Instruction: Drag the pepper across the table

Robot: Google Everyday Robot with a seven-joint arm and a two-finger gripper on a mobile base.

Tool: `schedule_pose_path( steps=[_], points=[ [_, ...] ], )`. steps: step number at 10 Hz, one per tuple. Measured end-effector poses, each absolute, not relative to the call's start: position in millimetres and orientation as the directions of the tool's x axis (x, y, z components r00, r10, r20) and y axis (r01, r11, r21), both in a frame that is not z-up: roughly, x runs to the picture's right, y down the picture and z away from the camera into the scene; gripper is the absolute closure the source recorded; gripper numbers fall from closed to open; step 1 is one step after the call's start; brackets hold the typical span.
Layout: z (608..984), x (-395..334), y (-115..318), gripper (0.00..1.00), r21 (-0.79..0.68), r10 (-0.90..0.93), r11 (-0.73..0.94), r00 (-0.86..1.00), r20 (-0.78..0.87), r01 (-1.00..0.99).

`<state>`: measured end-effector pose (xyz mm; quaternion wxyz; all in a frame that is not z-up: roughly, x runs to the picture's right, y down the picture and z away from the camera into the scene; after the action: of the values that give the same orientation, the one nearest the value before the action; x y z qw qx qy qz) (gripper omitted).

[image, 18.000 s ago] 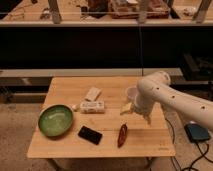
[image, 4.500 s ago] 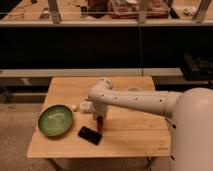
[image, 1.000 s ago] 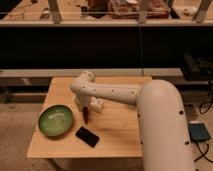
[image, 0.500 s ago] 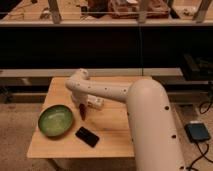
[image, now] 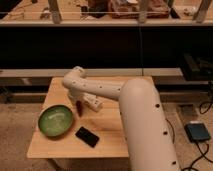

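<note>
My arm reached far over the table (image: 112,135), its thick white body filling the right half of the view and its elbow bent near the table's far left part. My gripper (image: 76,101) hung at the end of that bend, pointing down toward the wood just right of the green bowl (image: 55,120). Directly beneath it was the pepper (image: 78,108), dark red and slim, standing close to upright with its lower tip at the tabletop, just beside the bowl's right rim. It sat so close under my gripper that the two seemed to touch, and my jaws were closed on it. To the right of the pepper, touching or nearly touching my arm, lay a small white box (image: 93,103) with dark spots on it. Nearer the front edge, below the pepper and a little to the right, the black phone (image: 87,136) lay flat and turned at an angle, apart from the bowl. Behind the table ran a long dark bench (image: 40,75).
</note>
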<state>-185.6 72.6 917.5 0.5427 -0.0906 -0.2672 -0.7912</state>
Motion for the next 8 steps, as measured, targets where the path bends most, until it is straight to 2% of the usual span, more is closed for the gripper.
schedule_pose_path(
  steps=[8],
  points=[
    [933.0,-216.8,58.2,1.0,0.366,-0.776,-0.323,-0.466,0.426,0.873]
  ],
)
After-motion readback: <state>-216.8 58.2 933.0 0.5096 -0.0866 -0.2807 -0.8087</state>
